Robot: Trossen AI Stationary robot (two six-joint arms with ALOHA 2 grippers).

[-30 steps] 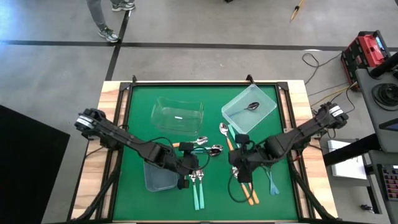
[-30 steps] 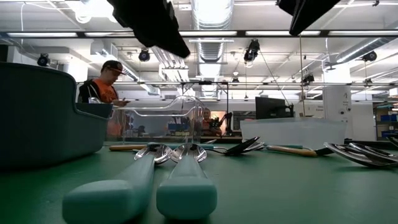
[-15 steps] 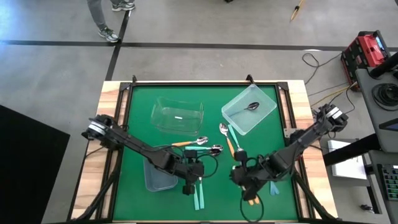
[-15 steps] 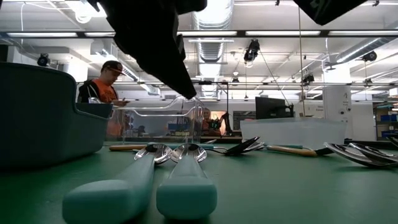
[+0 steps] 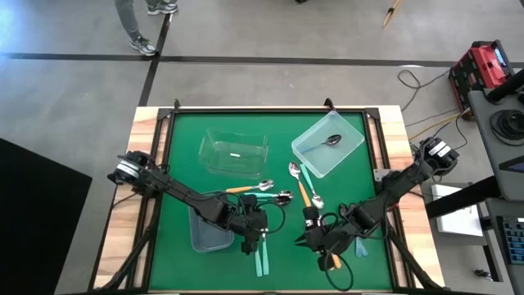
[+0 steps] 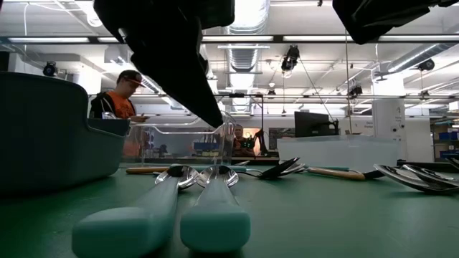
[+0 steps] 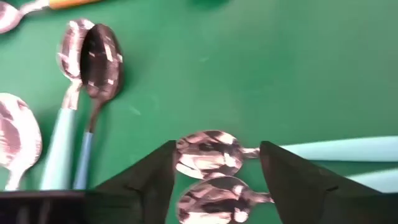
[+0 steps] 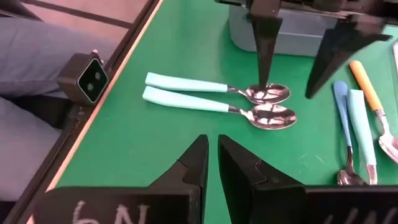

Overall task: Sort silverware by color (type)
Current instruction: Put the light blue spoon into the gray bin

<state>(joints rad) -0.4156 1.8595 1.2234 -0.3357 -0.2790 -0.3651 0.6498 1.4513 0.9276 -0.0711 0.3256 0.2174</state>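
Two teal-handled spoons (image 5: 261, 252) lie side by side near the table's front edge, bowls toward the far edge. My left gripper (image 7: 214, 180) is open and low over their bowls (image 7: 208, 153), one finger on either side; I see no touch. My right gripper (image 8: 211, 165) is shut with nothing in it. It hovers right of them (image 5: 305, 239), pointing toward the teal pair (image 8: 194, 102). More spoons lie at mid-table: an orange one (image 5: 238, 189), a cluster (image 5: 280, 197), and a pair (image 5: 300, 182). An orange spoon (image 5: 332, 261) lies under my right arm.
A grey bin (image 5: 206, 234) stands left of my left gripper. A clear bin (image 5: 235, 152) sits at the back centre. A second clear bin (image 5: 328, 144) at the back right holds a spoon (image 5: 333, 138). A teal spoon (image 5: 360, 246) lies at the right. A person stands beyond the table (image 6: 122, 97).
My left gripper has come down toward the bowls of the two teal spoons. My right gripper has gone down and toward the table's near edge, tipping closer to level. No spoon has moved.
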